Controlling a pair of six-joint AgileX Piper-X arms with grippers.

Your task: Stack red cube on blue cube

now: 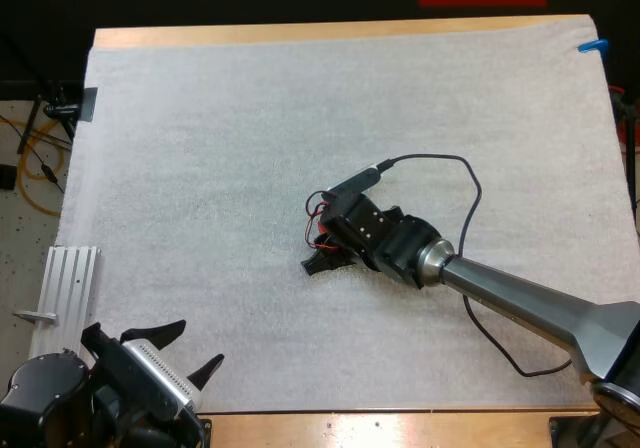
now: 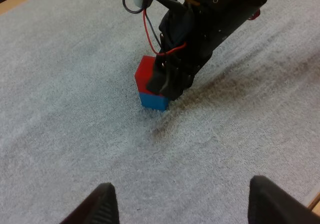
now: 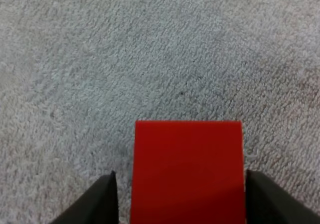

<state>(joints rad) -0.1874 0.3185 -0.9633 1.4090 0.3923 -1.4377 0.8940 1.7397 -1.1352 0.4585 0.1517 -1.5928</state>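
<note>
- Red cube (image 2: 146, 74) sits on blue cube (image 2: 153, 101), mid-mat.
- Right gripper (image 3: 180, 191) straddles the red cube, fingers loosened, with a gap on one side.
- Risk: the closer finger drags the red cube off on retreat.
- Left gripper (image 1: 198, 345) spread wide, holding nothing, well apart.

L gripper (image 1: 185, 351) open, high at near-left; R gripper (image 1: 322, 256) out at centre, angled down, fingers slightly apart.

One red cube (image 2: 146, 75), one blue cube (image 2: 152, 100), one white mat (image 1: 250, 118) and one wooden table (image 1: 400, 430)
</note>
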